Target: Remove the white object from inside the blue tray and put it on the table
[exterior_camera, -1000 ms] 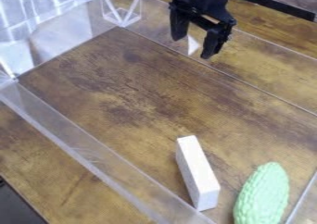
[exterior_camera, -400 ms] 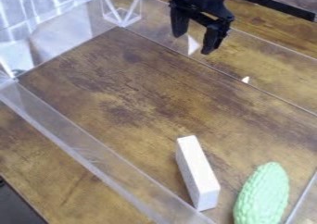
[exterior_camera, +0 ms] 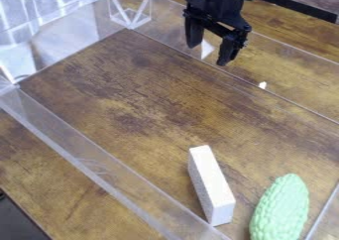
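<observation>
A: Where's the white object (exterior_camera: 211, 184)?

B: Lying flat on the table (exterior_camera: 133, 95) near the front edge, just beside the green lump (exterior_camera: 281, 210). I see no blue tray, only clear low walls (exterior_camera: 79, 157) around the surface.

A: And the gripper (exterior_camera: 216, 45)?

B: Far off at the back, fingers spread, holding nothing. Over the last second it has drifted only slightly rightward and down, so the pick-up looks not yet begun.

A: Anything blocking?

B: The lump sits close; the clear front wall is just beside the block.
</observation>
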`<state>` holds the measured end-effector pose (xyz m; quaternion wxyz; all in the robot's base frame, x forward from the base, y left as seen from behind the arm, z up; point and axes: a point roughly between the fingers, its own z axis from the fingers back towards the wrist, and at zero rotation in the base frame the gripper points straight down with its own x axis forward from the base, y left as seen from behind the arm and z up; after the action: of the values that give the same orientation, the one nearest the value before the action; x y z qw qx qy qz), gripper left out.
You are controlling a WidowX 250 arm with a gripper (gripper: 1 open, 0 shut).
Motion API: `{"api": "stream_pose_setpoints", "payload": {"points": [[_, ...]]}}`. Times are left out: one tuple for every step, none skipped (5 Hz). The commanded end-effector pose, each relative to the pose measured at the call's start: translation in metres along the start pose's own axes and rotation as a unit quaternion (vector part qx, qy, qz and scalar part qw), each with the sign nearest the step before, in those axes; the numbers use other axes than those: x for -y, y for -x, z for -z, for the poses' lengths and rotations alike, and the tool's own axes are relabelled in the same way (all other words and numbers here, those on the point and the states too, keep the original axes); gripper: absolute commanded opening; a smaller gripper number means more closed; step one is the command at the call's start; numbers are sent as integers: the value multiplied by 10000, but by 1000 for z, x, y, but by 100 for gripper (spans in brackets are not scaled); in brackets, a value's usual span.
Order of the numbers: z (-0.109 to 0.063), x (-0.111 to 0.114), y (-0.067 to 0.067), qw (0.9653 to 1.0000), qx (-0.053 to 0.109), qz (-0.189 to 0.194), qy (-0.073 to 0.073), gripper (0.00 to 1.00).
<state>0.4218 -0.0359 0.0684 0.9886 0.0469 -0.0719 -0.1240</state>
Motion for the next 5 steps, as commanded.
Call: {"api": "stream_pose_setpoints", "payload": {"points": [[-17,-7,-5,9992,231,-318,-21,100],[-9,-1,2,9988,80,-486,22,100],[-3,7,9,9976,-71,-690,60,100],[-7,23,23,9943,-166,-1046,91,100],[-18,40,38,9896,-202,-1418,125,100]]}}
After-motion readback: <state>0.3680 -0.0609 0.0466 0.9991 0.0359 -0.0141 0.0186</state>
